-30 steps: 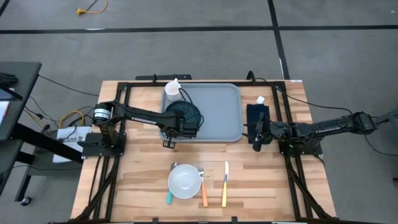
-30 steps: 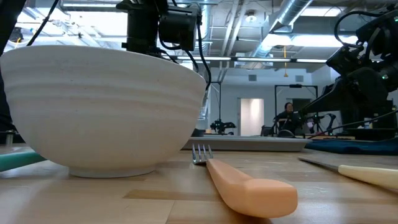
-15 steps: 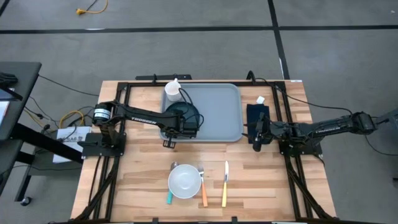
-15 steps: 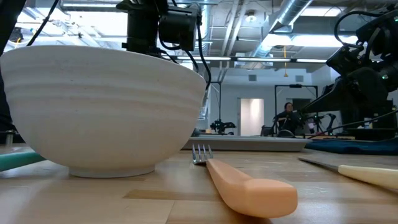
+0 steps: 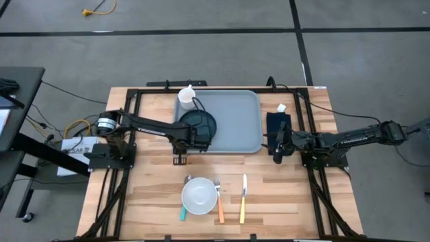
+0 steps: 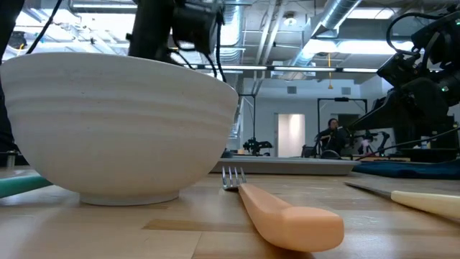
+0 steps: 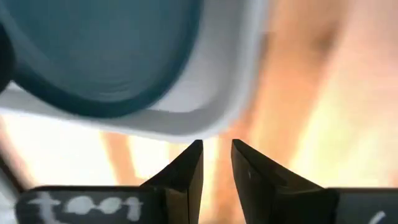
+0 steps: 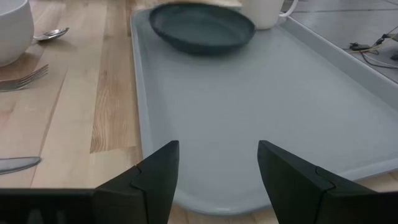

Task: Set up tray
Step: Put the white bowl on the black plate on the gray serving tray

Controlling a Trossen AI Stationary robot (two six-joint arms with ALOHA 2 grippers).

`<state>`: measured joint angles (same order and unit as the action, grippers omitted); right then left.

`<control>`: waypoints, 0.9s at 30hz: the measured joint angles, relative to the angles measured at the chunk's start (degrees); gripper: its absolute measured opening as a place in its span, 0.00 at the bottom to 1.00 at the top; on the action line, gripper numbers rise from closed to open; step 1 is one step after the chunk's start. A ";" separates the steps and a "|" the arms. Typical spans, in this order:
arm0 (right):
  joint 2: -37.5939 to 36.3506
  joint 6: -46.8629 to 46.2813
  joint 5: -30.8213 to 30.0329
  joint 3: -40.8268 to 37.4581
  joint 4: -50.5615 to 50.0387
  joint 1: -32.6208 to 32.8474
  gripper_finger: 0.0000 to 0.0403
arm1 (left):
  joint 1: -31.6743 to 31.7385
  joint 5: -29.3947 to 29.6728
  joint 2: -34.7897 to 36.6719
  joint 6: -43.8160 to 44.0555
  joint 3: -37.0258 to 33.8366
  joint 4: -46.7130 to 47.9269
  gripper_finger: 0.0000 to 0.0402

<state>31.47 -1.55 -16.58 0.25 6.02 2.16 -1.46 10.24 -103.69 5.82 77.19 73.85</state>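
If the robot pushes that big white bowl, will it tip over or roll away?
Probably neither. The white bowl sits upright on a flat foot on the wooden table, so it would likely slide. Its wall looks thick and glazed, so it may be heavyish, slippery and breakable. The fork lies close beside it and could get nudged.

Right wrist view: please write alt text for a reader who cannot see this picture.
The right claw hangs open over the near rim of a large pale grey-blue plastic tray on a wooden table. At the tray's far end sit a dark teal round plate and a white mug; a white bowl, spoon and fork lie beside the tray.
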 joint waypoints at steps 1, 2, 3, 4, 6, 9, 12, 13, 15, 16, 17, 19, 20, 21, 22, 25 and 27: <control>0.00 0.01 0.00 0.00 -0.01 -0.01 0.53 | -0.59 -1.32 0.60 0.76 0.00 -0.76 0.19; -0.01 0.01 0.00 0.00 0.00 -0.01 0.53 | -1.25 -2.34 1.28 1.42 0.00 -1.79 0.19; -0.01 0.01 0.00 0.00 0.00 -0.01 0.53 | -1.97 -3.32 2.02 2.06 0.00 -2.97 0.19; -0.01 0.01 0.00 0.00 0.00 -0.01 0.53 | -2.72 -4.27 2.80 2.61 0.00 -4.47 0.19; -0.01 -0.01 0.00 0.00 0.00 -0.01 0.53 | -4.16 -6.58 4.32 3.81 0.00 -8.12 0.19; -0.01 -0.02 0.00 0.00 -0.01 -0.01 0.53 | -6.07 -10.25 6.40 5.72 0.00 -15.28 0.19; -0.01 -0.02 0.00 0.00 0.00 -0.01 0.53 | -7.81 -14.21 7.46 9.02 0.00 -22.56 0.19; 0.00 0.00 0.00 0.00 0.00 -0.01 0.53 | -8.41 -14.98 7.49 10.33 0.01 -24.78 0.19; 0.00 0.00 0.00 0.00 -0.02 -0.01 0.53 | -9.76 -15.06 7.46 13.09 0.00 -28.06 0.19; -0.01 -0.01 0.00 0.00 -0.01 -0.01 0.53 | -10.50 -14.84 7.37 14.13 0.00 -29.18 0.19; 0.00 -0.01 0.00 0.00 -0.02 -0.01 0.53 | -11.15 -14.48 7.18 14.77 0.02 -30.22 0.19; 0.00 0.01 0.00 0.00 0.00 -0.01 0.53 | -12.41 -13.98 6.92 15.12 0.00 -30.39 0.19; -0.01 0.01 0.00 0.00 -0.02 -0.01 0.53 | -13.00 -13.39 6.92 15.16 0.00 -30.28 0.19; 0.02 0.01 0.00 0.00 0.00 -0.01 0.53 | -13.60 -12.33 6.93 15.28 0.01 -30.40 0.19; 0.01 0.00 0.00 0.00 0.00 -0.01 0.53 | -14.05 -11.13 6.94 15.37 0.02 -30.49 0.19; -0.01 0.01 0.00 0.00 0.00 -0.01 0.53 | -15.24 -8.55 6.94 15.33 0.00 -29.44 0.23; -0.01 0.01 0.00 0.00 0.00 -0.01 0.53 | -15.78 -7.55 6.94 15.32 -0.37 -29.46 0.26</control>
<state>31.46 -1.54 -16.58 0.25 6.02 2.15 -17.23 2.69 -96.75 21.15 76.82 44.38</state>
